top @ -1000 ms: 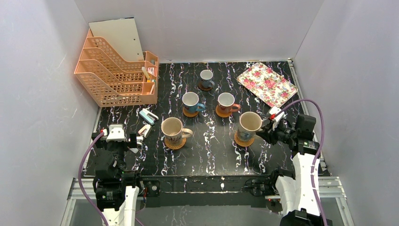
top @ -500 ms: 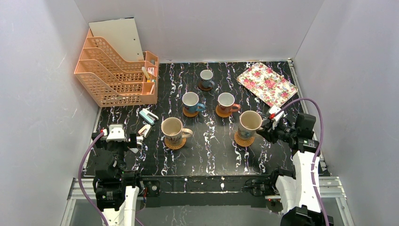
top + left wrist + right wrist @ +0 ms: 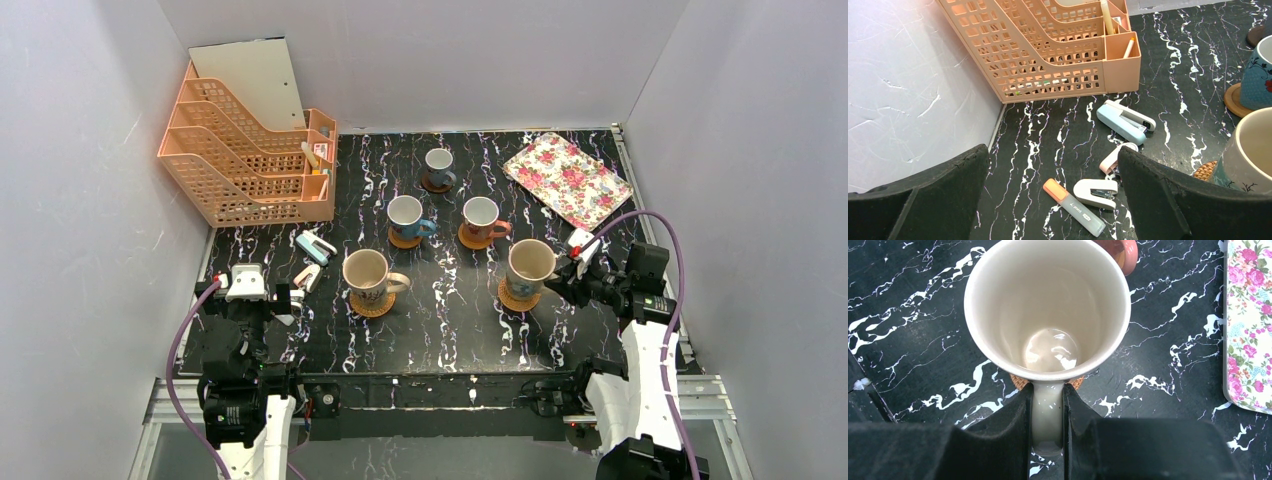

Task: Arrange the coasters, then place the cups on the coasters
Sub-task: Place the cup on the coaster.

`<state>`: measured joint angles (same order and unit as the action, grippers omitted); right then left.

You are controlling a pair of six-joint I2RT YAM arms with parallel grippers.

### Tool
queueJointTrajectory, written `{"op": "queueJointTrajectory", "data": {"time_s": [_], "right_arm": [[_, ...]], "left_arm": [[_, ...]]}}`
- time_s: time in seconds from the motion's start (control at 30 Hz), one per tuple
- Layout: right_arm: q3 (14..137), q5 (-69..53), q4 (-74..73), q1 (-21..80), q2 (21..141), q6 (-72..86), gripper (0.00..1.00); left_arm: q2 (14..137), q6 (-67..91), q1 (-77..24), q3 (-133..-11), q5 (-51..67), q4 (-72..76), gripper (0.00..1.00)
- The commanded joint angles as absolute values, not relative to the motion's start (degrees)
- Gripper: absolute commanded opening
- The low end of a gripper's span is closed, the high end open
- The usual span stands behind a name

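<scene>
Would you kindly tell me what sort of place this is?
Likely a robot test cell dressed as a desk: white walls enclose a black marbled table, with an orange file rack and a blue stapler.

The top external camera looks steeply down from above the near edge over the whole black marbled surface point(image 3: 450, 320). The left wrist camera, fairly low, faces its left corner and the orange file rack point(image 3: 1048, 50). The right wrist camera peers closely into a beige mug point(image 3: 1048, 305), also seen overhead, near right.
</scene>
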<state>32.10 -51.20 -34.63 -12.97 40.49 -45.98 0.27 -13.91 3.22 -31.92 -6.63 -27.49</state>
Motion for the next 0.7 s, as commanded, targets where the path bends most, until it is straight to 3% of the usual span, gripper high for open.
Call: {"op": "queueJointTrajectory", "data": {"time_s": [0.0, 0.67], "right_arm": [[33.04, -57.0, -31.29, -12.75, 40.17, -47.58, 0.01], [32.1, -56.45, -29.78, -12.74, 41.88, -47.27, 0.01]], "left_arm": [[0.1, -14.11, 3.43, -32.85, -6.86, -27.56, 0.98], [0.09, -14.13, 3.43, -32.87, -6.95, -27.53, 0.98]]}}
